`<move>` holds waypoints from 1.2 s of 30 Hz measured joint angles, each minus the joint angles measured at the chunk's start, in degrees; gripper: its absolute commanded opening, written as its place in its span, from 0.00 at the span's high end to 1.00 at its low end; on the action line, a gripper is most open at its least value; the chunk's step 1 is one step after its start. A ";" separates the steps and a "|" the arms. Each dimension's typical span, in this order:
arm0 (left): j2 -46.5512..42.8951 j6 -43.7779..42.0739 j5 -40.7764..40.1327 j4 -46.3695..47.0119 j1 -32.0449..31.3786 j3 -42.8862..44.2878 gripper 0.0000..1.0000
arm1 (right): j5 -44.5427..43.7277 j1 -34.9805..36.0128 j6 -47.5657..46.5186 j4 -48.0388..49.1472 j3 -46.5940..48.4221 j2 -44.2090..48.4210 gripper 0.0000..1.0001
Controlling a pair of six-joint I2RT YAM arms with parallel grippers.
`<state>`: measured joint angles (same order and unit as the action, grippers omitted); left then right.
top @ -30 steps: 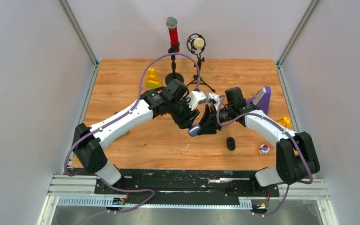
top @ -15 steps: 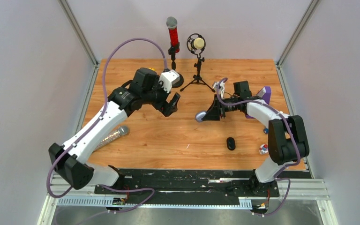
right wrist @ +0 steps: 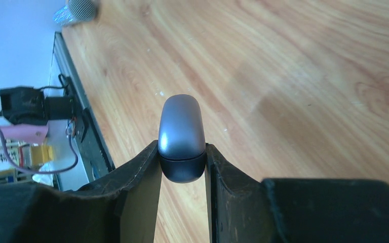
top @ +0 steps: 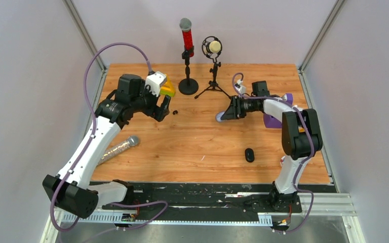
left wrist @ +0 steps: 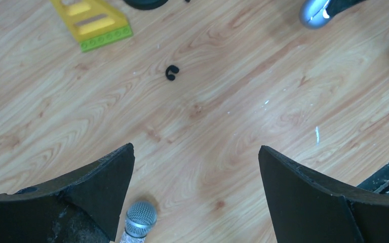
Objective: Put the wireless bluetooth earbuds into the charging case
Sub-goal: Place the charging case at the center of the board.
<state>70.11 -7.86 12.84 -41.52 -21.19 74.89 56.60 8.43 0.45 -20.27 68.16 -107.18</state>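
Observation:
One black earbud [top: 174, 112] lies on the wooden table just right of my left gripper [top: 163, 110]. In the left wrist view that earbud [left wrist: 171, 72] sits well ahead of the left gripper [left wrist: 195, 148], which is open and empty. My right gripper [top: 229, 112] is shut on the charging case [top: 219, 117], a rounded pod with a silver top and dark bottom, held just above the table. Seen from the right wrist, the case [right wrist: 181, 126] is pinched between the right gripper [right wrist: 182, 148] fingers with its lid closed. No other earbuds show.
A glitter handheld microphone [top: 119, 148] lies at the left. A red microphone [top: 186, 38] and a round studio mic [top: 212, 47] stand on stands at the back. A yellow wedge [top: 167, 89] sits behind the left gripper. A small black oval object [top: 249, 154] lies near the front, and a purple object [top: 277, 119] at the right.
The arms have parted from the middle. The left gripper has swung back-left and opened, and a black earbud now shows beside it. The right gripper carried the case back-right.

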 measured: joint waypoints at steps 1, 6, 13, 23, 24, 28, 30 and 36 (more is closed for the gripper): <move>-0.39 -0.26 0.02 -0.20 0.61 -0.70 0.00 | -1.03 0.00 0.94 0.00 0.68 -0.61 1.00; -2.62 -1.57 -0.04 -0.92 3.93 -4.50 0.00 | -6.01 0.00 5.99 0.31 4.31 -5.11 1.00; -8.57 -1.95 -2.32 -0.81 5.49 -9.90 0.00 | -12.59 0.00 10.99 0.79 7.04 -7.74 0.98; -14.82 -1.92 -2.43 0.76 6.82 -14.49 0.00 | -16.22 0.00 13.79 0.96 11.23 -12.33 0.97; -14.78 -1.92 -2.38 0.76 6.93 -14.64 0.00 | -16.31 0.00 13.90 0.96 11.43 -12.44 0.96; -14.69 -1.90 -2.14 0.94 7.08 -14.99 0.00 | -16.90 0.00 14.05 0.90 11.67 -12.44 0.89; -14.69 -1.92 -1.95 1.22 7.08 -15.15 0.00 | -17.20 0.00 14.05 0.87 11.76 -12.44 0.83; -14.71 -1.90 -1.57 1.64 7.10 -15.28 0.00 | -17.53 0.02 14.05 0.85 11.78 -12.44 0.71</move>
<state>55.40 -9.76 11.27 -39.88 -14.09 59.61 39.07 8.45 14.50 -19.42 79.94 -119.61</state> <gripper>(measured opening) 0.998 0.344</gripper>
